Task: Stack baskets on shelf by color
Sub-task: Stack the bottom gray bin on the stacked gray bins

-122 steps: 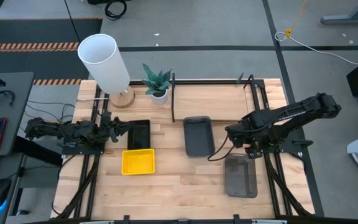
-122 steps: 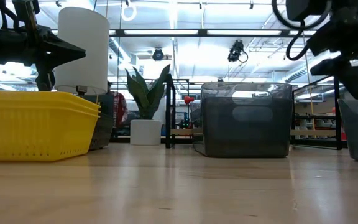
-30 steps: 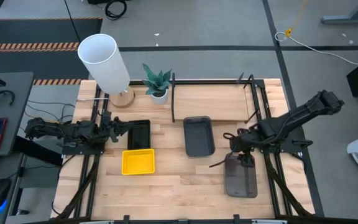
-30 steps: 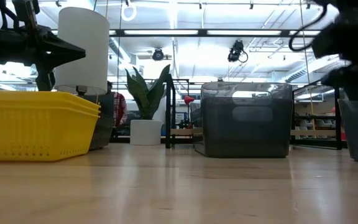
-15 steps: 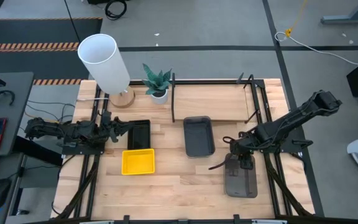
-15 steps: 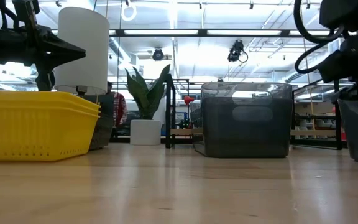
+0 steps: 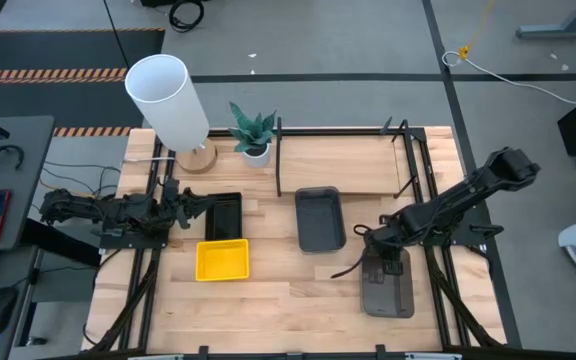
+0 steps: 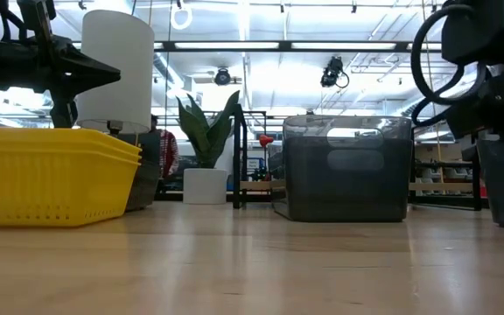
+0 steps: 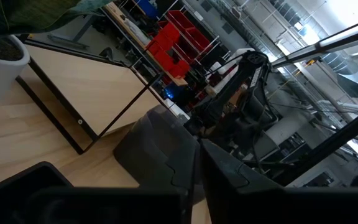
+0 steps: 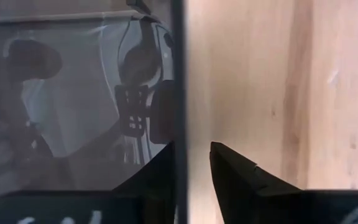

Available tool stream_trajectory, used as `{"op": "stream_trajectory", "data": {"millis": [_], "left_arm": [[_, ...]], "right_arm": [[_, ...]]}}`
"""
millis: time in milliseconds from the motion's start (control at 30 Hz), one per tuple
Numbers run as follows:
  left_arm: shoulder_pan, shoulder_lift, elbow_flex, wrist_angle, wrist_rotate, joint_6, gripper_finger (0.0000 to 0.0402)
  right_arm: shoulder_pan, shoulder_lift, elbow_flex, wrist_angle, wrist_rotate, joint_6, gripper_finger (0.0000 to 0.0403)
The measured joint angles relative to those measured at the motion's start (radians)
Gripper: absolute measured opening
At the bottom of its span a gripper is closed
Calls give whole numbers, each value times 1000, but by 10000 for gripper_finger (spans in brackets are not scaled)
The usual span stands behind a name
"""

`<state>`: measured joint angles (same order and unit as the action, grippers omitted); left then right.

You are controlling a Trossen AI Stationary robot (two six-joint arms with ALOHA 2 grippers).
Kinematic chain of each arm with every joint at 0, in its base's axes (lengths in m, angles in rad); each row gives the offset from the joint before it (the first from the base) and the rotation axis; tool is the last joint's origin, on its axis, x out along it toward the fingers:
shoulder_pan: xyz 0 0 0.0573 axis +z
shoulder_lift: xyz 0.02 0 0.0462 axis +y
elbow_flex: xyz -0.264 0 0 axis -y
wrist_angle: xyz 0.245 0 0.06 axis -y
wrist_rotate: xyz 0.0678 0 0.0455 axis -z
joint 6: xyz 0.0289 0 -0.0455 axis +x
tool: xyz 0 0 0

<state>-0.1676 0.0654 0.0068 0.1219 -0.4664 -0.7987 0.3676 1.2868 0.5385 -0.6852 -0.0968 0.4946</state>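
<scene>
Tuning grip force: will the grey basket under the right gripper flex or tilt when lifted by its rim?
Likely some flex: the right gripper straddles only a thin rim of the grey basket. Probably light, being shallow and empty. An end hold may let the far end sag.

Right gripper (image 7: 392,262) fingers (image 10: 238,177) nearly together.

Grey concrete floor (image 7: 368,40) with dark seams, orange-and-black hazard stripes (image 7: 38,73) at one edge, grey desk (image 7: 13,170) beside the table, bright ceiling strip lights (image 8: 261,45), red storage bins (image 9: 176,43) on racks behind
</scene>
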Motion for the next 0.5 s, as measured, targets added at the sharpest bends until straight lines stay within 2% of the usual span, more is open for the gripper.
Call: {"op": "stream_trajectory", "data": {"millis": [333,500], "left_arm": [[0,0,0,0,0,0,37],[0,0,0,0,0,0,30]], "right_arm": [[0,28,3,30,-9,-17,13],[0,4,-2,35,-23,27,13]]}}
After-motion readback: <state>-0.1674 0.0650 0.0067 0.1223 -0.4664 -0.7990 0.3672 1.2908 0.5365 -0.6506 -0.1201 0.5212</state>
